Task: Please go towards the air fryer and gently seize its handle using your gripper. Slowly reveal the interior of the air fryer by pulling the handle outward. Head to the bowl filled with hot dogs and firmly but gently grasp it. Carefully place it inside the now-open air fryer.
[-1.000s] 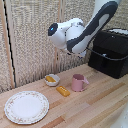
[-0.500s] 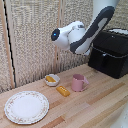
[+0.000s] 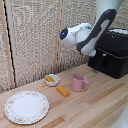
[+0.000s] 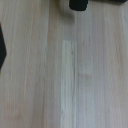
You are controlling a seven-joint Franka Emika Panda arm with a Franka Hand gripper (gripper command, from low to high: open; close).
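Observation:
The black air fryer (image 3: pixel 113 52) stands at the exterior view's right, its drawer closed, and the handle (image 3: pixel 103 61) juts from the front. My white arm (image 3: pixel 80 36) hangs in the air just left of it, above the table. The gripper (image 3: pixel 92 50) is a dark blur at the arm's lower end, short of the handle, and its fingers cannot be made out. The small off-white bowl (image 3: pixel 52 79) holds yellow-orange hot dogs (image 3: pixel 50 78) farther left. The wrist view shows only blurred wooden tabletop (image 4: pixel 70 75) and black shapes (image 4: pixel 78 4).
A pink mug (image 3: pixel 78 82) stands between the bowl and the fryer. An orange-yellow stick (image 3: pixel 63 90) lies beside it. A large floral-rimmed plate (image 3: pixel 26 106) sits at the exterior view's left front. A slatted wooden wall (image 3: pixel 35 40) runs behind the table.
The arm has shifted a little toward the exterior view's right, closer to the air fryer. The things on the table have not moved.

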